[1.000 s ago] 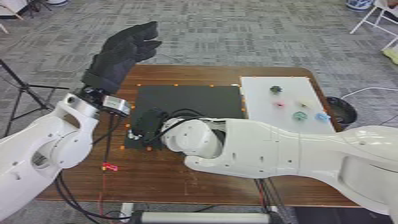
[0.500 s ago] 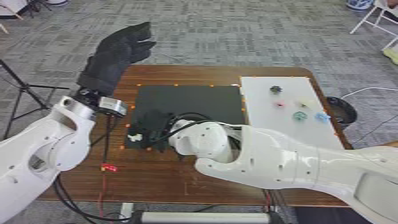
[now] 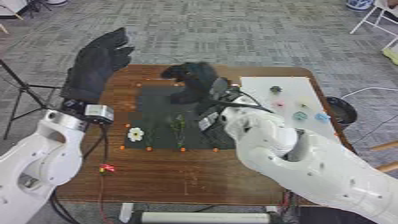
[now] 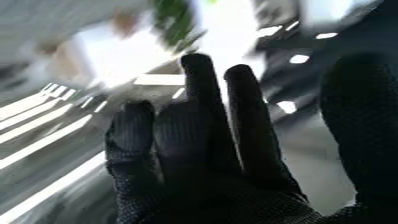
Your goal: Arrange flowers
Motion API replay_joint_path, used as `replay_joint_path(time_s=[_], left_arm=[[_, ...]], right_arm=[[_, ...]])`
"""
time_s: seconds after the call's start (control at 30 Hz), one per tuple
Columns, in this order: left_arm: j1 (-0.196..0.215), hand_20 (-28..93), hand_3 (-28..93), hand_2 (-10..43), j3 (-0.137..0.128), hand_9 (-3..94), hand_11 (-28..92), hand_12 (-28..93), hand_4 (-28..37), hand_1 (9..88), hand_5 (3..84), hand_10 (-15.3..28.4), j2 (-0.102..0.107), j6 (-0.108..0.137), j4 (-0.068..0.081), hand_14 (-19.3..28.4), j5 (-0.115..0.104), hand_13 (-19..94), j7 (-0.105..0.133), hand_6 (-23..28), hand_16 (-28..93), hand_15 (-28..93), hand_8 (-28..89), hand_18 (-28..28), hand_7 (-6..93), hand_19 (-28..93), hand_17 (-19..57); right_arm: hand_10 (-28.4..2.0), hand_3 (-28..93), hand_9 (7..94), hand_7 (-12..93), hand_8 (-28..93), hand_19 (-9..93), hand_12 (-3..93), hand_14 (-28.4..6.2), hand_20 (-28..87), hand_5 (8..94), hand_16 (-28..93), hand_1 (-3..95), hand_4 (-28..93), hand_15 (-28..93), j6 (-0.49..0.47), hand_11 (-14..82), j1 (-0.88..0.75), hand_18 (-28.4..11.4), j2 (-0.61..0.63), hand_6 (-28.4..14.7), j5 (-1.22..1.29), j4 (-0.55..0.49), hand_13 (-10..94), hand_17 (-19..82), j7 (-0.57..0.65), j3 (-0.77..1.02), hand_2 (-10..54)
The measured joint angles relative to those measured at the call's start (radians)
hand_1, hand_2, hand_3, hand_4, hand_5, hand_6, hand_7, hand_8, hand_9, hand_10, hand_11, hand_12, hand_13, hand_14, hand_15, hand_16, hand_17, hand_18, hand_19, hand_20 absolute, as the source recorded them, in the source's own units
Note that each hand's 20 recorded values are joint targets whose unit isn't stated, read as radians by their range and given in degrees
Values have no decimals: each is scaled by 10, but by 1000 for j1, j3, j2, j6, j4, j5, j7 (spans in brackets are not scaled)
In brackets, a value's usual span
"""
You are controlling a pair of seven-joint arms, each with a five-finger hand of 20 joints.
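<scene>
My left hand [image 3: 93, 67] is raised at the table's left back corner, its fingers extended and holding nothing. Over the back of the black mat [image 3: 155, 102] is my right hand [image 3: 194, 80], its fingers apart with nothing held; in the right wrist view the same hand [image 4: 200, 150] has its fingers mostly straight. A white flower [image 3: 135, 134] lies at the mat's front left, with a green stem [image 3: 179, 130] to its right. On the white board [image 3: 284, 90] are a dark green piece [image 3: 275, 89], a pink one [image 3: 279, 104], a pale green one [image 3: 300, 116] and a blue one [image 3: 322, 117].
Small orange markers edge the mat and board. A black bin [image 3: 342, 111] stands beyond the table's right edge. Cables run along the table's left side, one with a red tag [image 3: 107, 168]. A tripod [image 3: 27, 95] stands left of the table.
My right hand has lifted from the mat's front left, uncovering the white flower and green stem. My left hand has shifted slightly left and toward me.
</scene>
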Motion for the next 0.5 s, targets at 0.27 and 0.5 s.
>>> replay_joint_path(time_s=[0.27,0.5], left_arm=[[186,138,685,-26,-75,226,186,198,-255,252,298,107,-29,7,-38,132,0,186,-24,28,63,279,-79,200,178,375,-99],[221,139,685,-26,-65,225,186,199,-256,253,297,107,-56,23,-37,132,-1,185,-21,27,63,279,-80,200,181,375,-99]], right_arm=[[-98,794,478,231,-118,779,227,-127,561,466,241,276,-283,840,69,252,-387,-222,341,-21,-130,-75,479,202,98,434,-95],[-96,737,491,244,-126,778,220,-120,563,475,242,332,-283,841,76,262,-601,-218,399,-20,-154,40,486,205,139,606,-95]])
